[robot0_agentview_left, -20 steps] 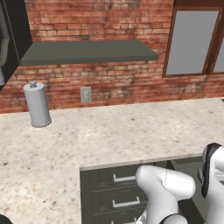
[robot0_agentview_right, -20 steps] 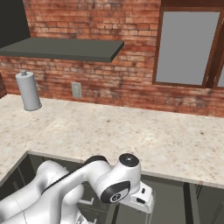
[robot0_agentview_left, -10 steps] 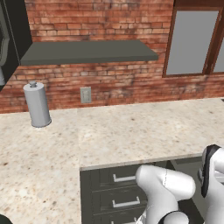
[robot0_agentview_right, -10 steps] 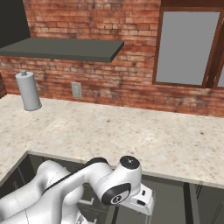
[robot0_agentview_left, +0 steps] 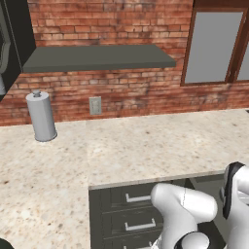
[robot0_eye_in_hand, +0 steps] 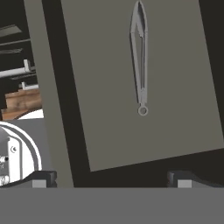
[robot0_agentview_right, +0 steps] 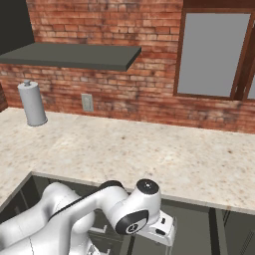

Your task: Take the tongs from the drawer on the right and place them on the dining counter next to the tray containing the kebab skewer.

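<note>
Brick wall (robot0_agentview_left: 121, 19) behind, dark shelf (robot0_agentview_left: 97, 57) at 12 o'clock, speckled beige tabletop (robot0_agentview_left: 136, 146) below, with grey canister (robot0_agentview_left: 42, 116) at 9 o'clock. White arm reaching down past tabletop edge into open drawer (robot0_eye_in_hand: 109, 144). Hand (robot0_eye_in_hand: 112, 178) spread fully wide, holding nothing, poised above drawer floor. Tongs (robot0_eye_in_hand: 140, 57) flat on grey drawer floor at 1 o'clock in hand view, ringed end nearest hand, well apart from both fingertips (robot0_eye_in_hand: 43, 177). Possibly more drawer fronts at 9 o'clock, too dim to confirm.
</note>
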